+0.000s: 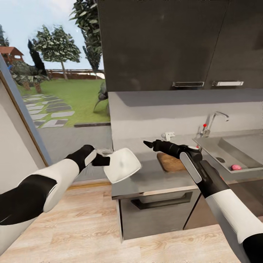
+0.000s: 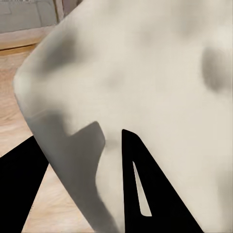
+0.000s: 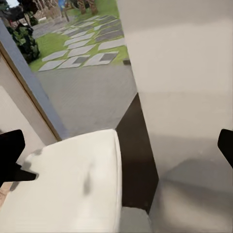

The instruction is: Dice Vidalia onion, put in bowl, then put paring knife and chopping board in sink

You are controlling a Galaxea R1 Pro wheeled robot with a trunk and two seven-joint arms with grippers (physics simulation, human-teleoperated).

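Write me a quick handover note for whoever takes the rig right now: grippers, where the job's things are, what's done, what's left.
Left gripper: shut on the rim of the white bowl, held tilted at the countertop's left end.
Right gripper: open, empty, above the countertop by the chopping board.
Sink: a pink object lies in the basin, likely the onion. I can't make out the paring knife.
Done: nothing visible on the board, so dicing hasn't started.
Left: set the bowl down, fetch the onion, dice, fill the bowl, then put knife and board in the sink.

Bright daylight enters from the window [image 1: 62, 73] (soft shadows under cabinets), and wrist views look blurry.
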